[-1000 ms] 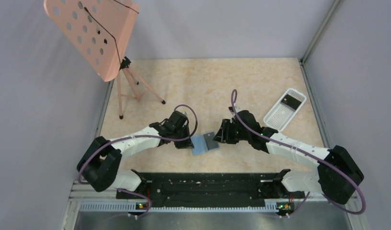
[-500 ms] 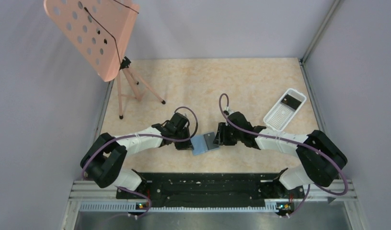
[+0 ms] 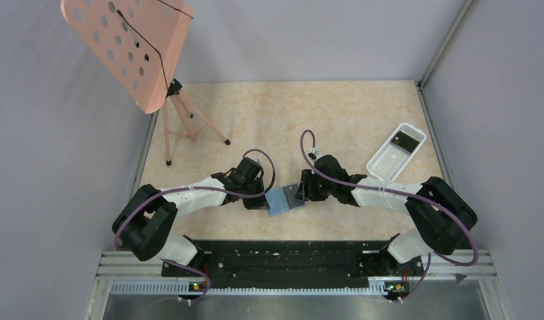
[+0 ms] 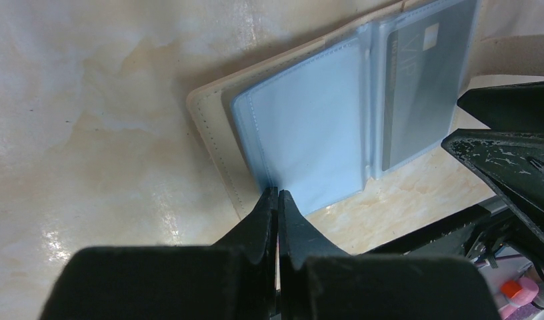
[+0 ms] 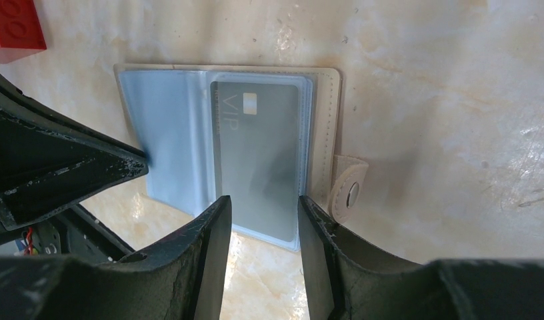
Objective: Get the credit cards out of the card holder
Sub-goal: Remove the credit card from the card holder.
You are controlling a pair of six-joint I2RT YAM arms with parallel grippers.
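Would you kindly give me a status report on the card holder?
Left gripper shut on card holder, blue leaf. Right gripper open, straddling credit card in sleeve. Nothing blocking.

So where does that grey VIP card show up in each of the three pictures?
Overhead view: the grey card is a small dark patch at the centre, between the two arms.
Left wrist view: the grey card is at the upper right.
Right wrist view: the grey card is in the middle of the picture.
Shared landmark: the open light blue wallet holding it; the card fills its right half in every view.
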